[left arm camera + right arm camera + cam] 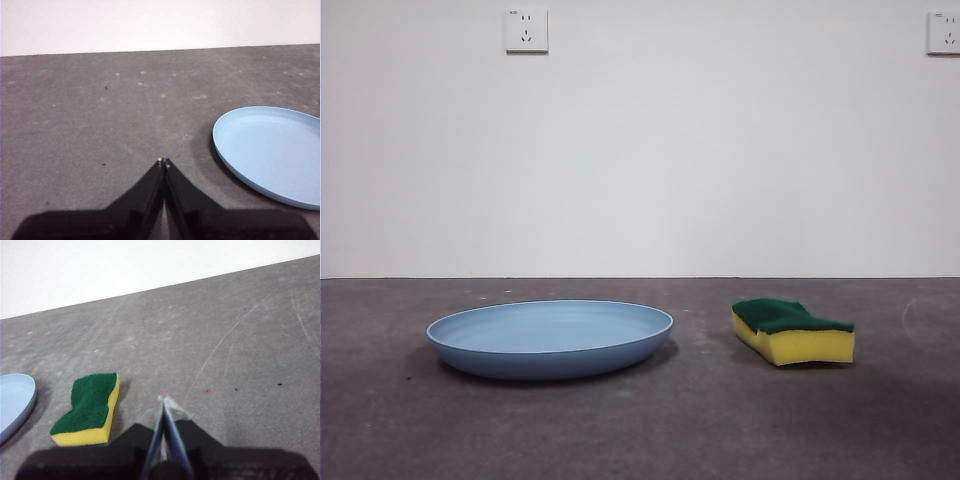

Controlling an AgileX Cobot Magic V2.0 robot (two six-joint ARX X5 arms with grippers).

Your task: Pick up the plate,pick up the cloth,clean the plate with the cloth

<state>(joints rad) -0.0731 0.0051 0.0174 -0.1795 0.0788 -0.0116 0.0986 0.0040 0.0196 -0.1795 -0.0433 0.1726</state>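
Nothing lifted yet: plate (550,338) flat on surface (650,430), cloth (792,331) beside it, apart. Left gripper (163,162) near plate's rim, right gripper (165,401) near cloth, both with fingers pressed together, empty. Next, probably: spread left fingers, reach plate's rim.

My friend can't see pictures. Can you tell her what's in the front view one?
A big round light-blue plastic plate sits flat on a dark grey table, and beside it, not touching, lies a thick yellow sponge block with a dark green scrubby top. Behind is a plain white wall with two white sockets; no robot arms show.
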